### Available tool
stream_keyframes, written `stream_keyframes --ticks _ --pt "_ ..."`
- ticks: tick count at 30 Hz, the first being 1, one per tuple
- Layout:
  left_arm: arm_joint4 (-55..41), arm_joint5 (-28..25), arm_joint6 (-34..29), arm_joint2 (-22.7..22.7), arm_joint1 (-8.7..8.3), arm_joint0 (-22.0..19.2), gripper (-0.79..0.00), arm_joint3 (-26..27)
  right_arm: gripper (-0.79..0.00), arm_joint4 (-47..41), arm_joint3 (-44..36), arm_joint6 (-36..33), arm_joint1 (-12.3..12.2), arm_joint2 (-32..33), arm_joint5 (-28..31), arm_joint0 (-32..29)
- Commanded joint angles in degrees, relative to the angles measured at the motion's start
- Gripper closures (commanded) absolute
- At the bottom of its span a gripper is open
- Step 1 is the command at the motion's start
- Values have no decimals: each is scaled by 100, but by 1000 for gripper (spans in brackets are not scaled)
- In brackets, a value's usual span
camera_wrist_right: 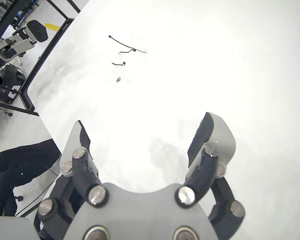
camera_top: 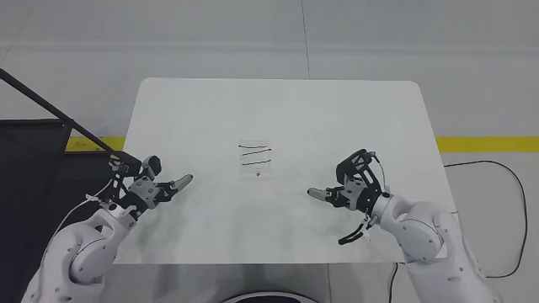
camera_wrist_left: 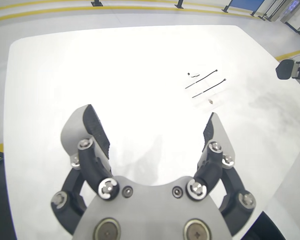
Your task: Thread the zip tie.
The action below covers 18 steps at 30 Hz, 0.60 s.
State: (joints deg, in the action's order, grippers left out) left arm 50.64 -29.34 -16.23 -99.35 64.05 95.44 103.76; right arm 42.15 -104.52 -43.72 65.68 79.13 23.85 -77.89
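Note:
Three thin black zip ties lie side by side near the middle of the white table (camera_top: 354, 118), one (camera_top: 254, 147) behind another. They are loose and unthreaded, and the left wrist view shows two of them as straight strips (camera_wrist_left: 202, 78) (camera_wrist_left: 210, 89). In the right wrist view the middle tie (camera_wrist_right: 122, 44) looks bent and the near one (camera_wrist_right: 118, 63) short. My left gripper (camera_top: 168, 174) (camera_wrist_left: 151, 113) is open and holds nothing, high over the front left of the table. My right gripper (camera_top: 331, 178) (camera_wrist_right: 143, 121) is open and holds nothing at the front right. Both are well short of the ties.
A tiny pale scrap (camera_wrist_left: 210, 101) (camera_wrist_right: 118, 79) lies just in front of the ties, which seem to rest on a faint clear sheet. A black frame (camera_top: 59, 118) slants past the table's left edge. Bare tabletop lies between the grippers and the ties.

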Motion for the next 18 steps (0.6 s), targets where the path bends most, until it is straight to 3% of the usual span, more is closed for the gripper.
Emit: stream_keyframes --ticks 1,8,15,18 --pt "-334 -15 -355 117 -6 -188 -785 -68 -785 -397 72 -303 15 -126 -182 206" --pt "-1950 -225 -1731 274 -66 -762 -785 -356 -785 -1471 794 -1300 153 -989 -657 1607" --pt "-3247 -112 -2736 312 -141 -1174 -785 -647 -785 -3488 2831 -2195 429 -1758 -1061 3189" --pt "-3209 68 -2866 250 -166 -1216 -785 -631 -785 -3519 2913 -2237 440 -1794 -1060 3255"
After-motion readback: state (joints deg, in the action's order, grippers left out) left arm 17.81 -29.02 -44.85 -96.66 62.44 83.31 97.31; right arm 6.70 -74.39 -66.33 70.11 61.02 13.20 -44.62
